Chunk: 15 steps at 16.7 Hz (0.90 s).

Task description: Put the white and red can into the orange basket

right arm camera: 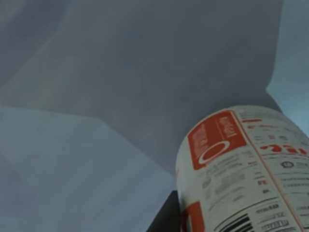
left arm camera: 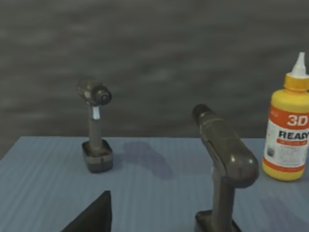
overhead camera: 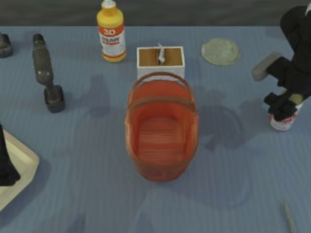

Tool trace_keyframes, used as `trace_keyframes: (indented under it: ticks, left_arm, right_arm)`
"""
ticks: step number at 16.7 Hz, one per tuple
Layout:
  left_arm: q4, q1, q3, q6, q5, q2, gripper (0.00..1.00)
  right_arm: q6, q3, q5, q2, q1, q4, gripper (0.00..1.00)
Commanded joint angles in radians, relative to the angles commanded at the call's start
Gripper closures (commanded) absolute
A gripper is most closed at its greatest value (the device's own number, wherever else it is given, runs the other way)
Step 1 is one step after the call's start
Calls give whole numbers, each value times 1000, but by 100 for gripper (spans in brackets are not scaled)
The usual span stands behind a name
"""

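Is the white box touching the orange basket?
Cannot tell. In the top view the basket's far handle overlaps the box's front edge, hiding any gap or contact.

— Setting? 
— Rendered test bench, workshop-like: a blue ribbed table (overhead camera: 87, 194) against a dark blank backdrop. 
— Evidence? 
— Two cordless drills (left arm camera: 95, 126), a glue bottle (overhead camera: 111, 32), a white box laid out apart; no room fixtures visible.

Matte black right arm (overhead camera: 297, 46) at three o'clock, chunky and angular, with a grey block; black left arm (overhead camera: 7, 165) at eight o'clock.
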Motion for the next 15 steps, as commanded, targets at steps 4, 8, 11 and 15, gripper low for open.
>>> trace_keyframes:
  ticks: [4,8,11,15]
  left_arm:
    - [0,0,0,0,0,0,0]
    - [0,0,0,0,0,0,0]
    - [0,0,0,0,0,0,0]
    - [0,0,0,0,0,0,0]
  right_arm:
    - [0,0,0,0,0,0,100]
    - [1,0,0,-2,-3,0,100]
    - [10,-5,-22,-2,5,31,100]
    - [73,-39,-145,-6,32,222,100]
